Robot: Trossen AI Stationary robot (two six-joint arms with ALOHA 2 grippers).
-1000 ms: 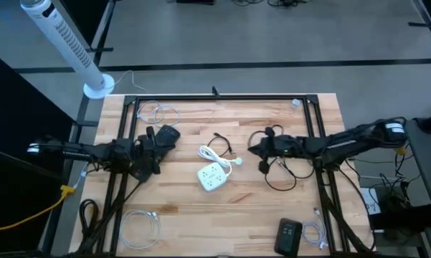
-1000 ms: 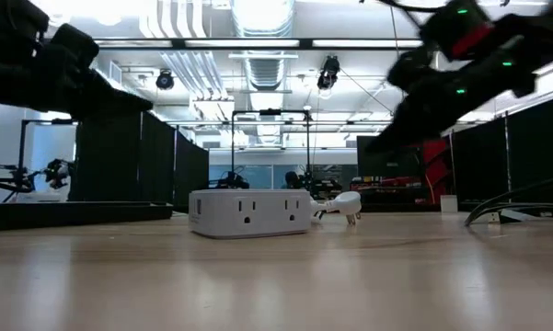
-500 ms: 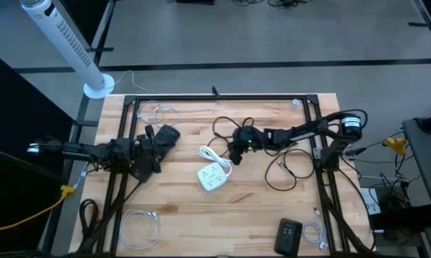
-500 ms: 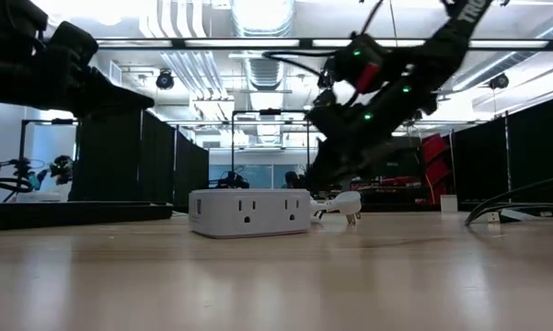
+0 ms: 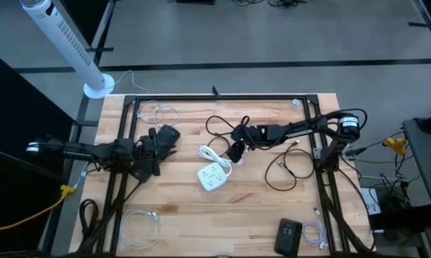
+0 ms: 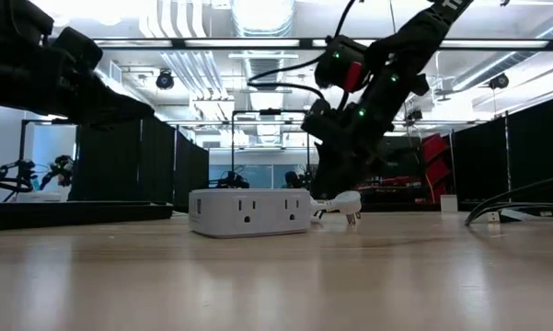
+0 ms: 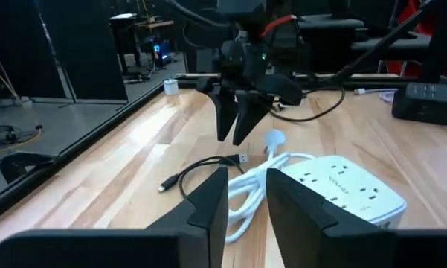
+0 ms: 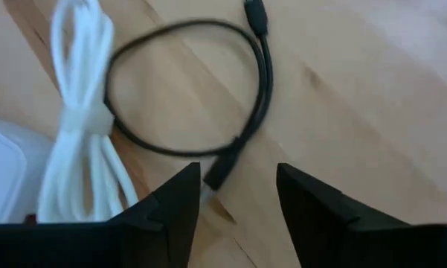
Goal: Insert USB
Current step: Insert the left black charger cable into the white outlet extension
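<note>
1. Wooden table (image 5: 272, 208): butcher-block top framed by a dark metal rail, seen from straight above.
2. White power strip (image 5: 214, 176): lying flat near the middle of the table, outlets facing up; own white cord (image 5: 209, 154) bundled just beside it toward the far edge, white plug (image 6: 347, 203) resting on the wood.
3. Black USB cable (image 8: 230, 104): short, looped on the wood just beside the white cord bundle, toward the far edge from the power strip; USB plug (image 8: 220, 173) lying flat on the table, small plug at the other end; not inserted anywhere.
4. Right gripper (image 5: 236, 153): reaching in from the right edge of the table, pointing down directly above the USB plug; fingers (image 8: 316, 212) spread apart either side of the plug, nothing clamped, contact with the table not discernible.
5. Left gripper (image 5: 162, 140): hanging above the left part of the table, aimed toward the power strip, well apart from the cable; fingers (image 7: 208, 205) slightly apart with a narrow gap, nothing between them.
6. Second black cable (image 5: 281, 172): loose loops toward the right edge of the table.
7. White cables: one coil (image 5: 158, 113) near the far left corner, one coil (image 5: 140, 226) near the near left corner, one (image 5: 314, 233) near the near right corner.
8. Black remote-like device (image 5: 289, 236): flat near the near right corner.
9. White tower fan (image 5: 64, 44): standing on the floor beyond the far left corner.
</note>
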